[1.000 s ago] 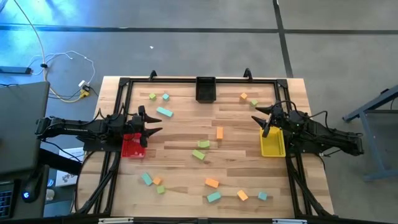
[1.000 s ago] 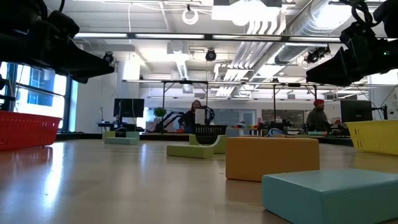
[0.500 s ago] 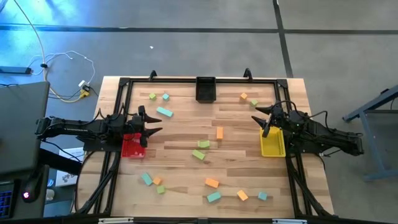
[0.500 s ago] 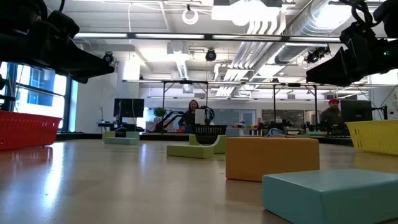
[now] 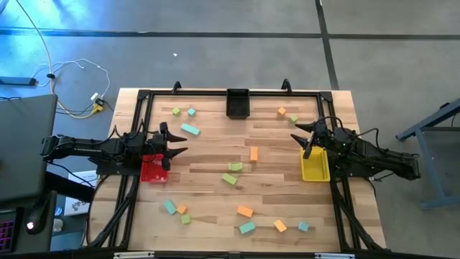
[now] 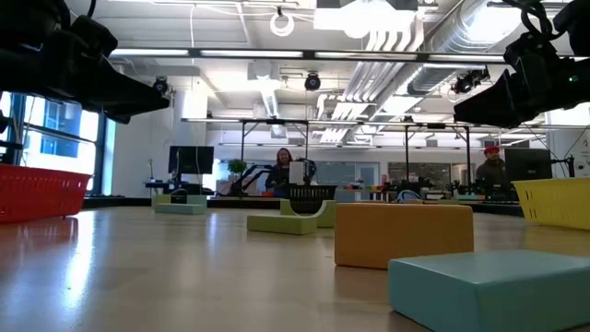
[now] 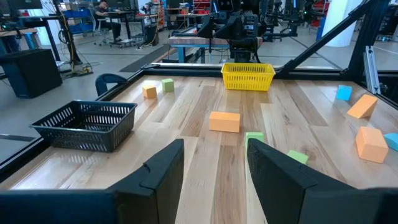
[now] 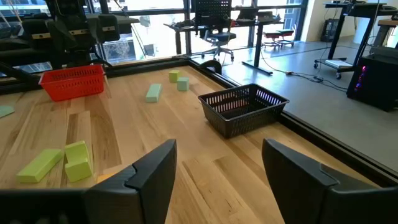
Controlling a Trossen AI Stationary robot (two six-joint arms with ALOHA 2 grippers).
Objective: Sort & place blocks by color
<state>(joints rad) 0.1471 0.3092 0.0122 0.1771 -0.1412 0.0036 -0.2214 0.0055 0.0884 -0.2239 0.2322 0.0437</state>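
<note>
Several small blocks in orange, teal and yellow-green lie flat and scattered on the wooden table: an orange block point(image 5: 254, 153) at the middle, two yellow-green blocks point(image 5: 232, 173) just nearer, and a long teal block point(image 5: 190, 130) at the far left. My left gripper point(image 5: 176, 142) hovers open at the left edge, above the red bin point(image 5: 153, 170). Its fingers point(image 7: 163, 171) are apart with nothing between them. My right gripper point(image 5: 298, 142) hovers open at the right edge, over the yellow bin point(image 5: 315, 165). Its fingers point(image 8: 152, 171) also hold nothing.
A black mesh bin point(image 5: 238, 103) stands at the middle of the far edge. More blocks lie along the near edge point(image 5: 246, 227) and in the far corners point(image 5: 282, 111). A dark frame rail point(image 5: 215, 93) runs round the table. People move in the room beyond.
</note>
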